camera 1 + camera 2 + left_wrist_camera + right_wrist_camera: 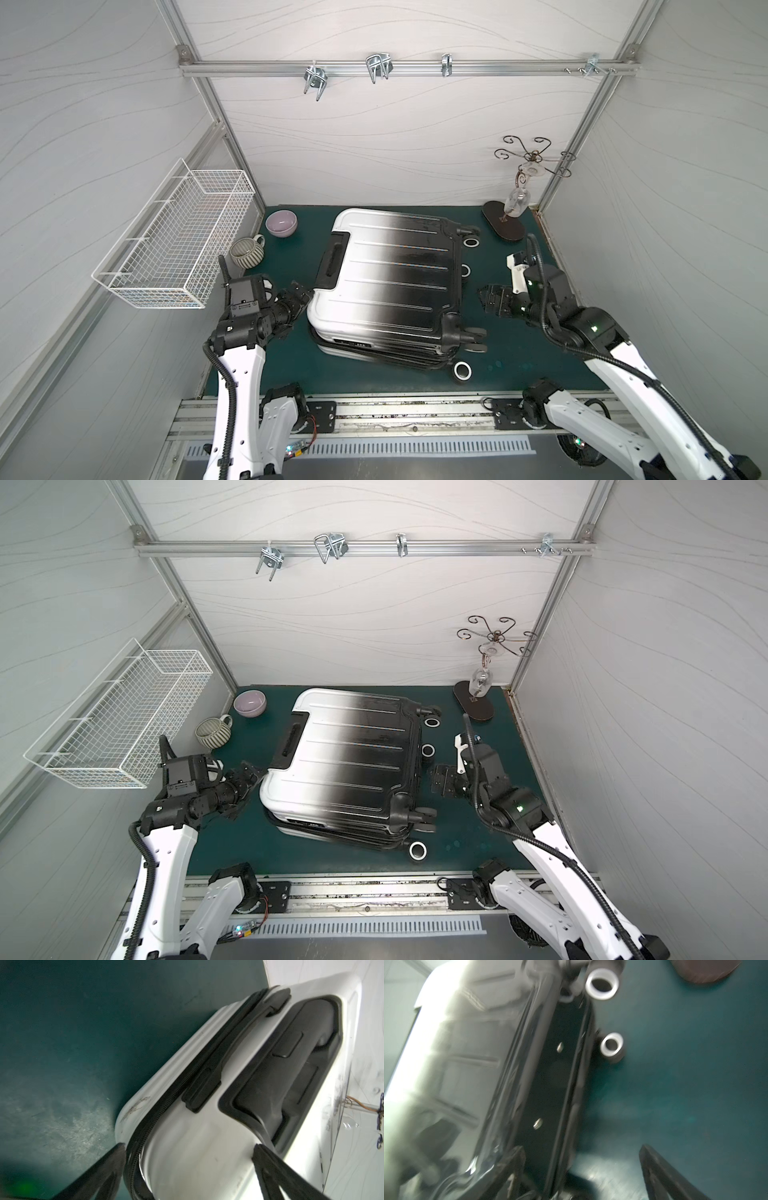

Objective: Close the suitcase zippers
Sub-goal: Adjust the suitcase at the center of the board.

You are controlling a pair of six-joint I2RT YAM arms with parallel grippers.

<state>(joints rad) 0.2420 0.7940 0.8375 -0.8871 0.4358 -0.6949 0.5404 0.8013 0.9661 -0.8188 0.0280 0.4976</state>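
Note:
The suitcase [386, 282] [340, 766] lies flat on the green mat, white at its handle end and black at its wheel end. Its upper half sits slightly askew over the lower half along the near edge. My left gripper [301, 291] [249, 773] [189, 1147] is open, its fingers straddling the white near-left corner. The black zipper track [174, 1095] runs beside one finger; no pull shows. Off the wheel end, my right gripper [488, 297] [438, 779] [581, 1148] is open and holds nothing. The suitcase's black end [550, 1076] lies by one finger.
A white wire basket [174, 237] hangs on the left wall. A purple bowl [281, 223] and a ribbed mug [247, 252] stand at the back left. A wire stand on a dark oval base [505, 226], with a hanging glass, stands at the back right. White-rimmed wheels [602, 982] stick out.

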